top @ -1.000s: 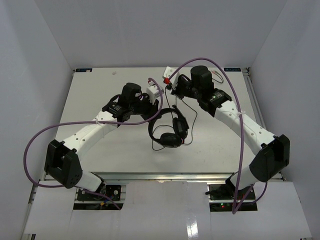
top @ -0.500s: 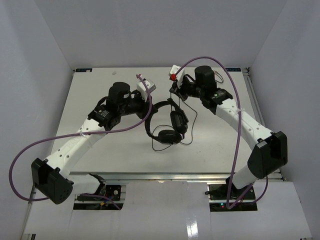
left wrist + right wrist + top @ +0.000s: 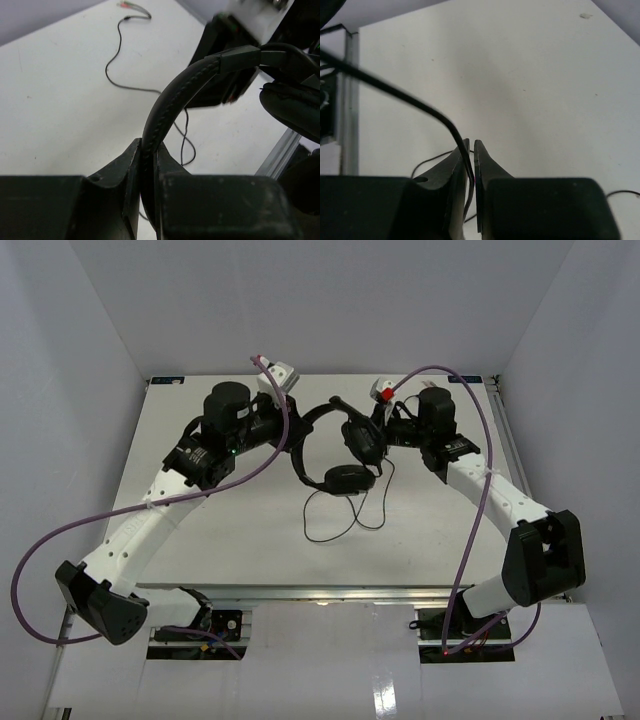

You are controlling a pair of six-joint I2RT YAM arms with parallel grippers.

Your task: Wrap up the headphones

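Note:
The black headphones (image 3: 345,455) hang above the table between my two grippers. My left gripper (image 3: 297,436) is shut on the padded headband (image 3: 172,97), which stands clamped between its fingers (image 3: 148,157). An earcup (image 3: 295,107) shows at the right of the left wrist view. My right gripper (image 3: 386,432) is shut on the thin black cable (image 3: 420,102), which runs down between its jaws (image 3: 471,160). The rest of the cable (image 3: 335,525) trails in loops on the table. Its pink and green plugs (image 3: 131,5) lie far off in the left wrist view.
The purple arm cables (image 3: 60,530) loop out at the left and over the right arm (image 3: 480,530). The white table (image 3: 230,530) is walled on three sides. A metal rail (image 3: 505,440) runs along its right edge.
The left arm has moved towards the back of the table and has lifted the headphones higher. The headband now arcs higher between the grippers, and the cable trails below.

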